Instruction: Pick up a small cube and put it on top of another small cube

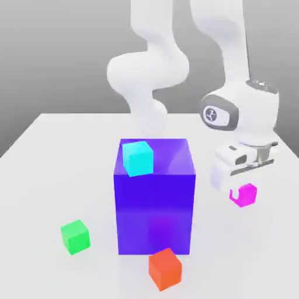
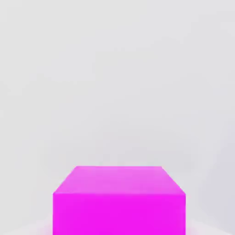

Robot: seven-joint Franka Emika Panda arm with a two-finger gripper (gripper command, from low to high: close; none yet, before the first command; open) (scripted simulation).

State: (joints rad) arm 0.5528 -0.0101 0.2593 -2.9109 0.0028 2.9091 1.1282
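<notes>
- Pincer point(image 1: 241, 193) closes on the magenta cube point(image 1: 247, 194), toward the bench's point(image 1: 93, 175) edge at the exterior view's right.
- Cyan cube point(image 1: 138, 159) sits atop the blue-violet block point(image 1: 155, 210).

White table point(image 1: 64, 175), exterior view: a smooth, pale, flat top, its side edges converging toward a straight far edge against a grey background. Directly on it, near the middle, stands a large blue-violet block point(image 1: 154, 213), upright, one face toward the viewer. A small green cube point(image 1: 75, 236) lies apart from the block, toward the exterior view's left. A small red cube point(image 1: 165, 269) lies in front of the block, near its base, turned so that an edge faces forward. A small pink cube point(image 1: 246, 195) sits toward the exterior view's right, apart from the block.
</notes>
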